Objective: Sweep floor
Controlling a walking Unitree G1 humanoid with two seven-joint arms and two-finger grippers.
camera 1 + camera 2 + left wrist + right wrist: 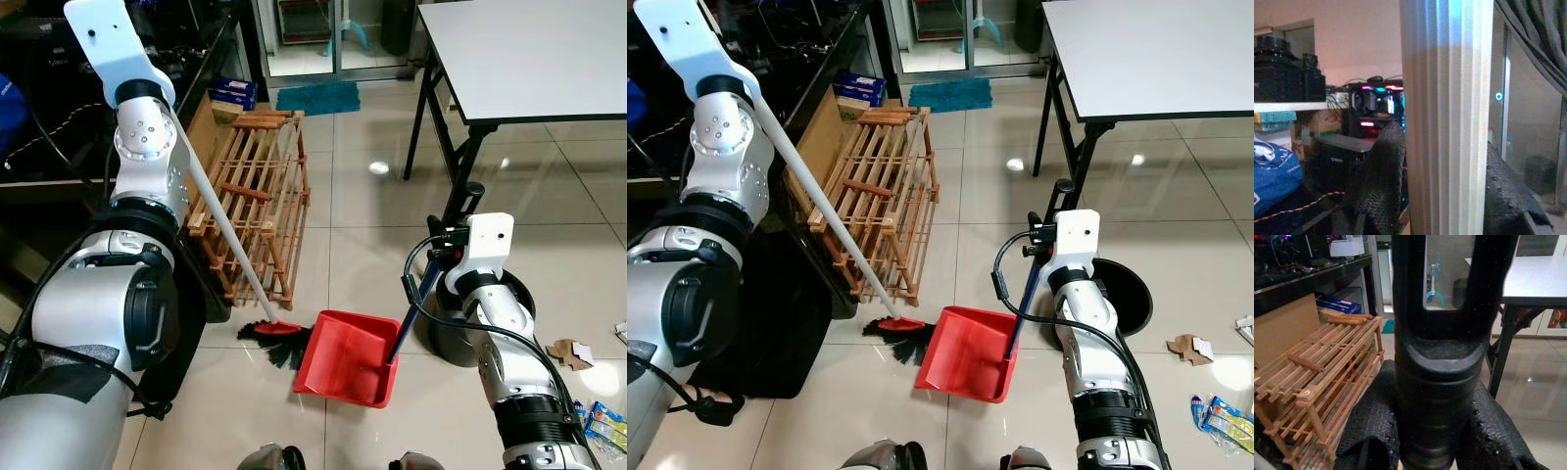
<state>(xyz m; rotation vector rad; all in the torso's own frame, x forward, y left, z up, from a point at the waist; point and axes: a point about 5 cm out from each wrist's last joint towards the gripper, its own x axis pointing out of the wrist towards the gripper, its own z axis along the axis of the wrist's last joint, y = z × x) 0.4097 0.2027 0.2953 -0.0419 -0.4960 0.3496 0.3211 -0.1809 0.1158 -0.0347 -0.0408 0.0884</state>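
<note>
- Down on the tiled floor (362, 225), a broom's black bristles rest just left of a red dustpan (345, 357), both in front of a wooden rack (257, 201).
- Left gripper (1444, 196): jaws clamped on the broom's white pole, which blocks the middle of the wrist view.
- Right gripper (1432, 445): jaws clamped on the dustpan's dark upright handle.
- Scraps of litter (573, 352) lie at the right edge, partly cut off.
- A bench (529, 59) stands behind.
</note>
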